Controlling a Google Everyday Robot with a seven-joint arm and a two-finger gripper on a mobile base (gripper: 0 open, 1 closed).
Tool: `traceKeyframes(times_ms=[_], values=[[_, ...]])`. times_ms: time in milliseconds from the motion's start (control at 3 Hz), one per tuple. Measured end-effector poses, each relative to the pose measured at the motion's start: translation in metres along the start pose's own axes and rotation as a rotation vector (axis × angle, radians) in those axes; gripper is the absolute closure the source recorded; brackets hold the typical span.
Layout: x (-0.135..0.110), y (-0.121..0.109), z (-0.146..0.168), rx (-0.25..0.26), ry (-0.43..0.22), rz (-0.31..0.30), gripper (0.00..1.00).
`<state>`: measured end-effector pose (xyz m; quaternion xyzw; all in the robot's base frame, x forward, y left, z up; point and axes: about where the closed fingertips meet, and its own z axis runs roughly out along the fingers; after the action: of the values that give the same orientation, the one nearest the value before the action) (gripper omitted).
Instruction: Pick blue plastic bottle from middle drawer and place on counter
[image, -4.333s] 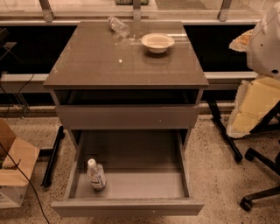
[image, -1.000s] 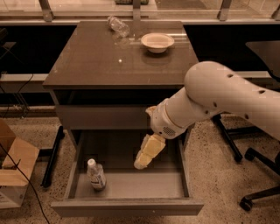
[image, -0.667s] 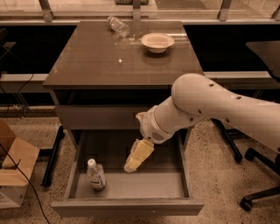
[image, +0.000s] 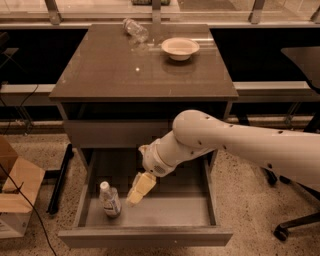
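Landmark: middle drawer (image: 150, 237), pulled fully out under the counter (image: 125, 75).

Blue plastic bottle (image: 110, 199) stands upright in the drawer's front-left corner, white cap up, close to the left wall. Same spot as a few seconds back; it has not been disturbed.

Change: the arm was clear of the drawer some seconds ago. It then came in over the drawer's right half and has been sweeping leftward and downward. The gripper (image: 136, 193) now hangs inside the drawer opening, left of centre, near the bottle's right side but apart from it. It carries nothing. How far open it is — cannot tell from this angle.

Judgement: the reach is nearly done and the grasp has not begun. What remains is a short shift toward the drawer's left wall, a close on the bottle, a lift out past the drawer front, then up to the counter above.

Risk: the bottle is light and upright, and a sideways brush could tip it against the drawer wall.
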<state>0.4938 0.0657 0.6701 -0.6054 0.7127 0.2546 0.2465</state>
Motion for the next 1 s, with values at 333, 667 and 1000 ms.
traceKeyframes(times_ms=[333,667,1000], values=[[0.0,0.0,0.0,-0.001,0.0,0.001,0.0],[0.003,0.0,0.017,-0.013,0.016,0.01,0.0],[0.003,0.002,0.054,-0.033,-0.02,0.013,0.0]])
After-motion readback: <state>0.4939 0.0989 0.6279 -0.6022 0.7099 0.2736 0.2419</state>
